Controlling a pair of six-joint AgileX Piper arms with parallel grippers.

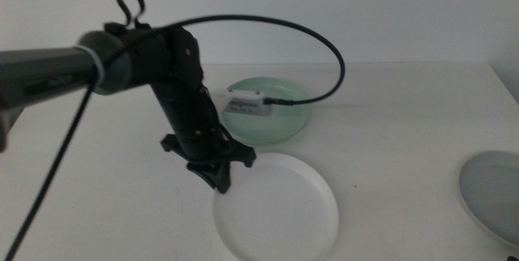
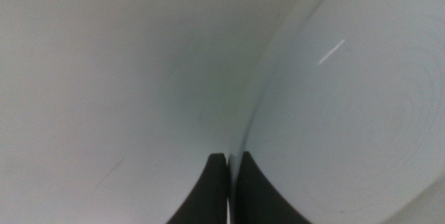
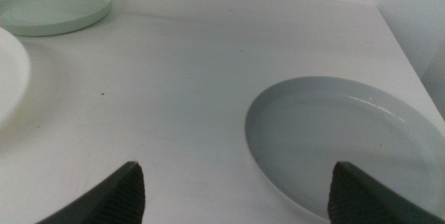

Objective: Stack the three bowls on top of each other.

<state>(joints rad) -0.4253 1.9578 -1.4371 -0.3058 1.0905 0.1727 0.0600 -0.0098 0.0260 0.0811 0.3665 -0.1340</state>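
Note:
The white bowl [image 1: 276, 212] lies at the front middle of the table. My left gripper [image 1: 220, 181] reaches down from the left and is shut on the white bowl's far-left rim; the left wrist view shows the jaws [image 2: 231, 158] pinched on the thin rim, with the white bowl [image 2: 348, 113] beside them. The mint green bowl [image 1: 280, 115] sits just behind, partly hidden by the left arm. The grey bowl [image 1: 495, 196] lies at the right edge. My right gripper [image 3: 236, 167] is open and empty, low before the grey bowl [image 3: 341, 140].
The left arm's black cable [image 1: 324, 38] arcs over the mint bowl. The table's right edge [image 1: 507, 83] runs close behind the grey bowl. The right wrist view also shows the mint bowl [image 3: 52, 5] and a sliver of the white bowl [image 3: 10, 78].

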